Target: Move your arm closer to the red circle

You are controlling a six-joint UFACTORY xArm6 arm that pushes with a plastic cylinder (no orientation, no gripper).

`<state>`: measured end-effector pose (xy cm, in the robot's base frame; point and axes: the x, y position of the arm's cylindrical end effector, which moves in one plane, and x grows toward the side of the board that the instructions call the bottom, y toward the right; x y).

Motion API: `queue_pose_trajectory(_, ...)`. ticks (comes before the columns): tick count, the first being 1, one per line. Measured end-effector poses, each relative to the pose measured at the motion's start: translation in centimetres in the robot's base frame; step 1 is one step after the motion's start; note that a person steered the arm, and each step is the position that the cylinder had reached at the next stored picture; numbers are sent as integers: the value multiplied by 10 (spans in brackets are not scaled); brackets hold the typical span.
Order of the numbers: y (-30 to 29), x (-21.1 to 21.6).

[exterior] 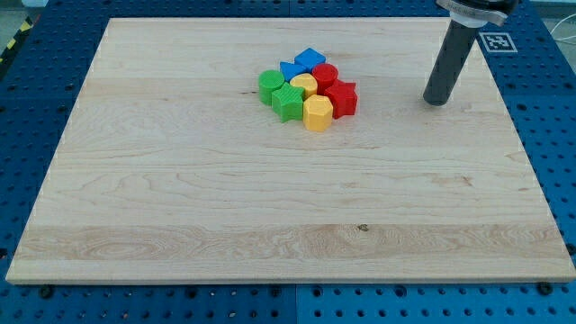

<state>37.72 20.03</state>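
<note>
The red circle (326, 75) sits in the cluster's upper right, touching the red star (343, 98), while my jawless tip (436, 101) stands well to its right, approach undone.

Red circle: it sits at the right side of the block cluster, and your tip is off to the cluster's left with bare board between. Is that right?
Not quite. The camera view shows my tip to the view's right of the cluster, not its left. The rest holds: the red circle sits on the cluster's right side, and bare board separates it from my tip.
</note>
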Motion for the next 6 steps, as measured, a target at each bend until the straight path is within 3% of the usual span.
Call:
queue_pose_trajectory(3,-44,-44)
queue_pose_trajectory(6,-129,-45)
